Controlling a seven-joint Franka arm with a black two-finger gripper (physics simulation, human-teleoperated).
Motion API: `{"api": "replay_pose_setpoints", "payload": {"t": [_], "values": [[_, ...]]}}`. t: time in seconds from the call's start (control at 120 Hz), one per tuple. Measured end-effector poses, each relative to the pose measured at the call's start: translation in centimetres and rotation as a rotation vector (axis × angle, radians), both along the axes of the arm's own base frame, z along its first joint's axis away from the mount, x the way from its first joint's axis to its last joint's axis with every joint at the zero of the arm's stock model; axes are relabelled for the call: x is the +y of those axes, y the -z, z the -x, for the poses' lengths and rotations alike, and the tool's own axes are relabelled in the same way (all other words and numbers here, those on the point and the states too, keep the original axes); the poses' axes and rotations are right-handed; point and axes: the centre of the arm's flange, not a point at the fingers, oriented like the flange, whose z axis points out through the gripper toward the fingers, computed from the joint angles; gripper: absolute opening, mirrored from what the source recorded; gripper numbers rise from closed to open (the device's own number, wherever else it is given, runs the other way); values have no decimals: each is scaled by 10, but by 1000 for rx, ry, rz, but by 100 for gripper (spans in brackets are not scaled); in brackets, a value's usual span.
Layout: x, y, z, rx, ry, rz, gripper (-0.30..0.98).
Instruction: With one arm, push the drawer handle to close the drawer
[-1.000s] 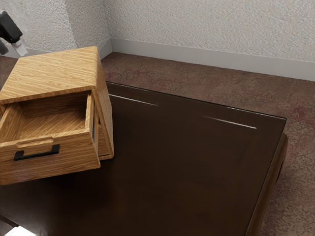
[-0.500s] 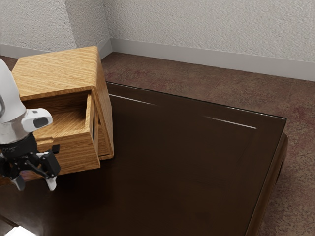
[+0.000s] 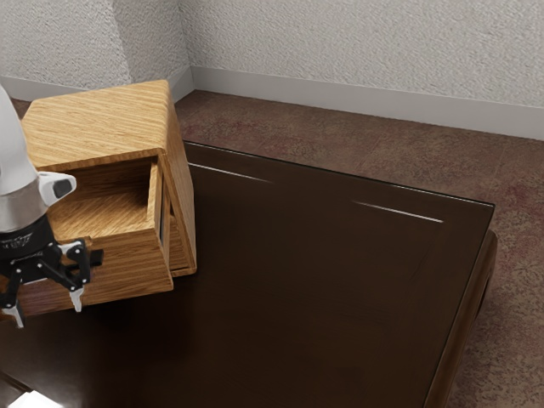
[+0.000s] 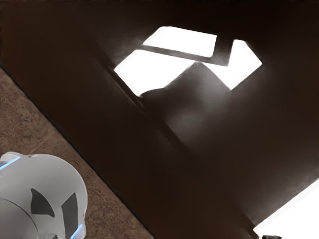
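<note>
In the exterior view my gripper stands open with its fingertips apart and nothing between them. It is in front of the drawer front, covering its left part. The drawer sticks out from the light wooden cabinet, its inside partly visible. One end of the black handle shows just beside the gripper; the rest is hidden behind it. Whether gripper and handle touch, I cannot tell.
The cabinet stands on a dark table, with its far edge toward a textured wall. In the wrist view, the dark tabletop carries bright reflections, and the rounded white robot base stands beyond the table's edge.
My hand has come from the exterior view's upper left to in front of the drawer, then shifted slightly left and tilted a little. The drawer and cabinet have not moved.
</note>
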Motion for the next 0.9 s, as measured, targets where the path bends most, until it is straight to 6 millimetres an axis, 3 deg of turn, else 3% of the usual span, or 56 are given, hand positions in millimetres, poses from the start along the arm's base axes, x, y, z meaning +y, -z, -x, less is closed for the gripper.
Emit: {"api": "replay_pose_setpoints", "payload": {"t": [0.125,0.283,0.567,0.808,0.9], "values": [[9,-4,-8,-64,-45,-91,13],[11,-2,-16,-123,-75,-135,-1],[-6,14,-17,-207,-52,-153,-8],[2,13,-19,-232,-7,-207,-10],[13,16,-24,-221,-3,-217,-10]]}}
